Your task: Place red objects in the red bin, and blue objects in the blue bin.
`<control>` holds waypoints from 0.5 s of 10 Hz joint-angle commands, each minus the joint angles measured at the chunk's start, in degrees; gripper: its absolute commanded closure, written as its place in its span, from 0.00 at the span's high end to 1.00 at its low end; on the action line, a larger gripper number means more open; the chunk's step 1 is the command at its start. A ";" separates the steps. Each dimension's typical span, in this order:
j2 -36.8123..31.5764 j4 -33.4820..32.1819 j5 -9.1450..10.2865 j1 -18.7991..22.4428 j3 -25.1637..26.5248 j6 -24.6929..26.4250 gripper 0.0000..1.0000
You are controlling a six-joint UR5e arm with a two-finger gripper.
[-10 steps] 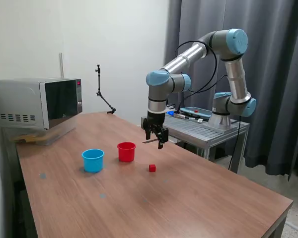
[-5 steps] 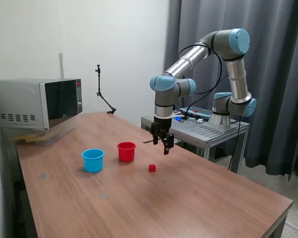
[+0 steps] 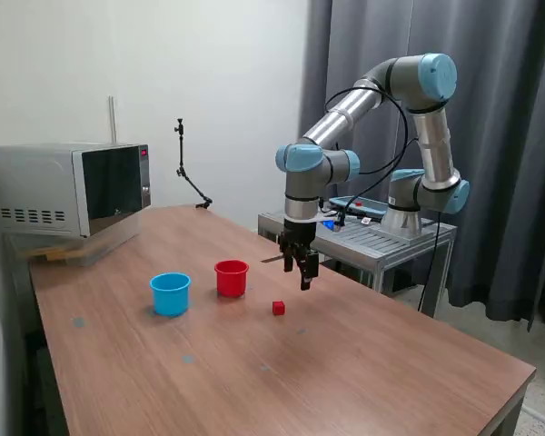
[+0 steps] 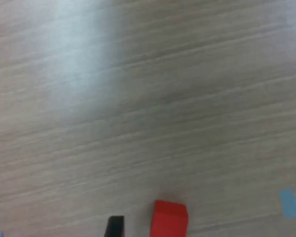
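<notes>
One small red cube (image 3: 278, 308) lies on the wooden table, to the exterior view's right of the red bin (image 3: 231, 277). The light blue bin (image 3: 170, 293) stands on the red bin's other side. My gripper (image 3: 302, 272) hangs above the table, just beyond the cube and a little to its right in the exterior view, with nothing in it. In the wrist view the red cube (image 4: 170, 217) lies at the picture's edge between two dark fingertips (image 4: 114, 227) that stand far apart, so the gripper is open. Blue objects are in view.
A microwave (image 3: 68, 186) stands at the table's far corner on the exterior view's left. A metal cart (image 3: 381, 238) holding the arm's base is behind the table. Small blue tape marks (image 4: 288, 203) dot the tabletop.
The gripper has moved toward the exterior view's right and slightly down, coming closer to the red cube. The cups and the cube have not moved.
</notes>
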 commanded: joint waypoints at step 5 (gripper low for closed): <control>2.76 -2.96 1.08 -0.73 0.21 1.78 1.00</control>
